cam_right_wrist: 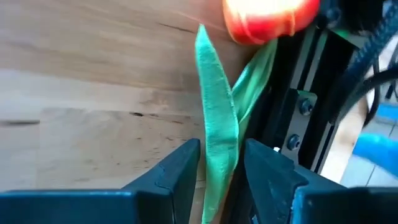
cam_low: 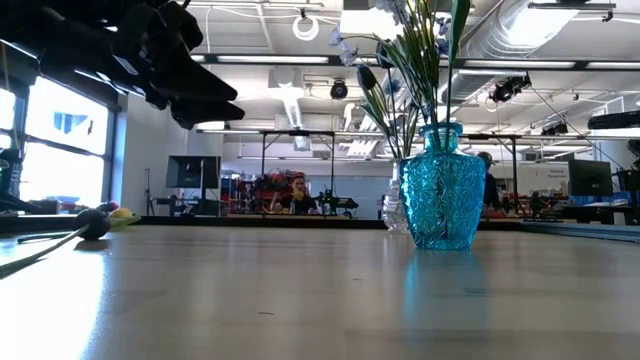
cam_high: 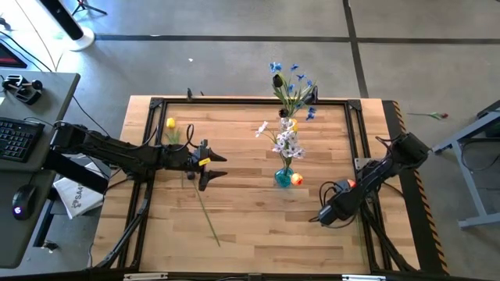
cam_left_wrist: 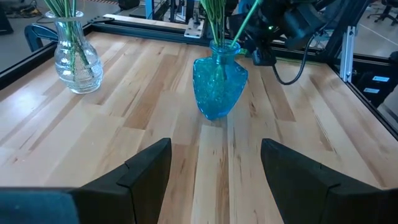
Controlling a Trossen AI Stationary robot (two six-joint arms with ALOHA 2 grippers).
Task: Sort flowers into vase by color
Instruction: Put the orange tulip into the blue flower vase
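Looking down from the high view, you see two vases standing apart on the table. The blue vase holds pale lilac-white flowers. The clear vase, nearer the far edge, holds blue flowers and several near-black heads.

An orange-red flower shows just beside the blue vase. A yellow flower lies on the table near the left arm, and a long stem lies loose below the left end effector. That end effector hovers left of the blue vase with its fingers wide apart and nothing between them. The right end effector sits near the table's right side.

Your right wrist view gives what the high view cannot: a green leaf runs through the right end effector up to the orange-red head. The leaf is not clamped but merely lies there.

Your left wrist view shows only green stems in both vases, and the left end effector empty.

From the low view you see the blue vase in front of the clear one, and a dark head with a yellow one lying at the table's left.
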